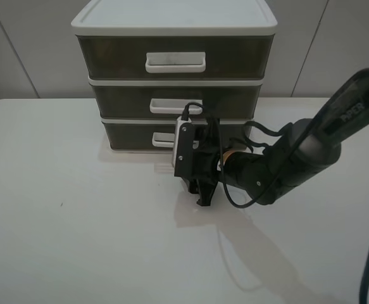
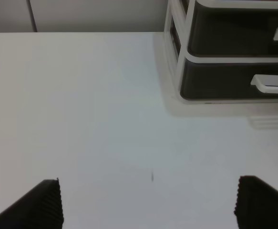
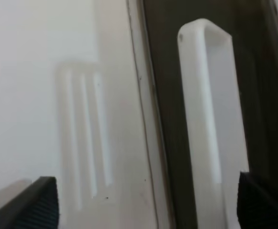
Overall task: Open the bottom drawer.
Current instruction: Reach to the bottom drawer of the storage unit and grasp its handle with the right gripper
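The bottom drawer [image 1: 130, 133] is the lowest, shallowest smoky-brown front of the three-drawer cabinet [image 1: 175, 22], and it sits shut. Its small white loop handle [image 1: 163, 139] is partly hidden behind my right gripper [image 1: 197, 166]. That gripper is rolled on its side just in front of the handle. In the right wrist view the handle [image 3: 210, 105] fills the frame on the dark drawer front [image 3: 267, 95], and the right gripper [image 3: 148, 205] is open and empty. The left gripper [image 2: 150, 205] is open over bare table, away from the drawer [image 2: 220, 81].
The white table [image 1: 64, 221] carries the cabinet at the back centre. The mid drawer [image 1: 121, 96] and the top drawer [image 1: 111, 56] are shut. The right arm [image 1: 311, 139] and its cables reach in from the right. A grey wall stands behind.
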Robot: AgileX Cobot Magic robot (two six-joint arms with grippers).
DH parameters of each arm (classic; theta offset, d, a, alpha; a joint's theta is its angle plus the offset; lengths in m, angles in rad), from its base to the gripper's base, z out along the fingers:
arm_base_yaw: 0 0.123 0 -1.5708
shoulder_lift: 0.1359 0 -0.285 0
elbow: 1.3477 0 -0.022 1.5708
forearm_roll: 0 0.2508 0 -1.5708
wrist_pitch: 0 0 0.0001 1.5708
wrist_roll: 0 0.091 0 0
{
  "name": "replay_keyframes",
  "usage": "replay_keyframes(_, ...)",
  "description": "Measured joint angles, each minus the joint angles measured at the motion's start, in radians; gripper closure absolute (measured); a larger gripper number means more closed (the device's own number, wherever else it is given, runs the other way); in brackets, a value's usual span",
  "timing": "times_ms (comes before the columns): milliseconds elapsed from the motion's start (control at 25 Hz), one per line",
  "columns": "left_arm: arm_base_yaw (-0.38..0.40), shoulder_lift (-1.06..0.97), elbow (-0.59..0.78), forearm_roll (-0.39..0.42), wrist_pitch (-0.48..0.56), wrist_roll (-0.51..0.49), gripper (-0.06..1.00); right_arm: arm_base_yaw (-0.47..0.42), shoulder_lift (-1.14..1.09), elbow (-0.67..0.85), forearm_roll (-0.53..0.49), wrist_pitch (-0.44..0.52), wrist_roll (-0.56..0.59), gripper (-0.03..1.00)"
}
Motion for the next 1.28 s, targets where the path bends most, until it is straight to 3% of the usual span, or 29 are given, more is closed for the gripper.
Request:
replay_keyframes(880,0.000,0.000,0.000,0.000,0.000,0.000,0.20,0.000,0.035,-0.042,0.025,-0.011,-0.005,0.24)
replay_keyframes(1280,0.000,0.000,0.000,0.000,0.000,0.000,0.20,0.024,0.038,-0.029,0.045,-0.044,-0.005,0.34)
